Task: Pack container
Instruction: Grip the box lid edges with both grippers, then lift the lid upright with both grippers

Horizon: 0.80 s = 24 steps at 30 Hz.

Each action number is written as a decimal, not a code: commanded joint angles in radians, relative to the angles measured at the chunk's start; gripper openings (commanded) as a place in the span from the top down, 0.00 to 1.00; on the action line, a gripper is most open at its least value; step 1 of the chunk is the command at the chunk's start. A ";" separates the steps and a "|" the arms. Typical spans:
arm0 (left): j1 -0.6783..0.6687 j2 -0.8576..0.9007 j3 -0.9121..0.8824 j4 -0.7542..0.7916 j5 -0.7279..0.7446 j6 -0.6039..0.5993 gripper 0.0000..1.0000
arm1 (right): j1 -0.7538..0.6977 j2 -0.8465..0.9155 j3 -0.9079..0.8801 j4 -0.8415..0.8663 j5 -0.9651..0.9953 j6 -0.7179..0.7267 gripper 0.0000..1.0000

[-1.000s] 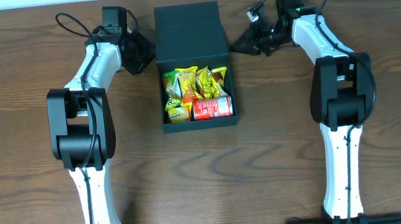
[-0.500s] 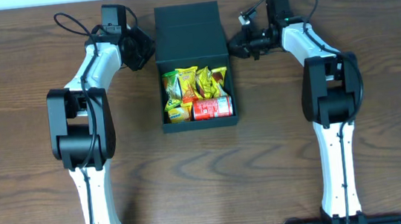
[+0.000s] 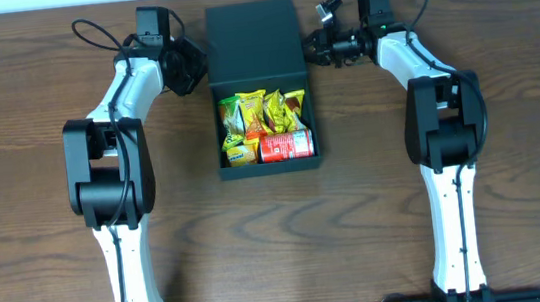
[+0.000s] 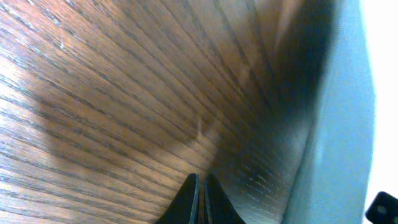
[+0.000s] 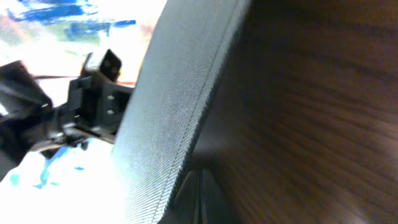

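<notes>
We are looking at a brown wooden table (image 3: pixel 39 246). It is carrying the container (image 3: pixel 270 165), which is sitting toward its far edge.

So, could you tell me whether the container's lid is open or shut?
Open: the lid is folded back behind the container, and snack packets and a red can show inside.

Overhead evenly lit, sharp; wrist views blurred, shadowed, overexposed at edges.

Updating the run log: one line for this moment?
container: lid open, snacks inside | left gripper: jaws shut, beside lid | right gripper: jaws shut, beside lid
</notes>
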 commanded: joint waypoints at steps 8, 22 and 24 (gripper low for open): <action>0.027 0.020 -0.004 0.027 -0.011 -0.030 0.94 | -0.008 -0.024 0.009 0.027 -0.129 0.009 0.98; 0.107 0.024 -0.004 0.201 0.188 -0.032 0.94 | -0.012 -0.024 0.009 0.135 -0.257 0.029 0.98; 0.107 0.029 -0.004 0.223 0.220 -0.033 0.94 | -0.011 -0.024 0.009 0.156 -0.277 0.039 0.98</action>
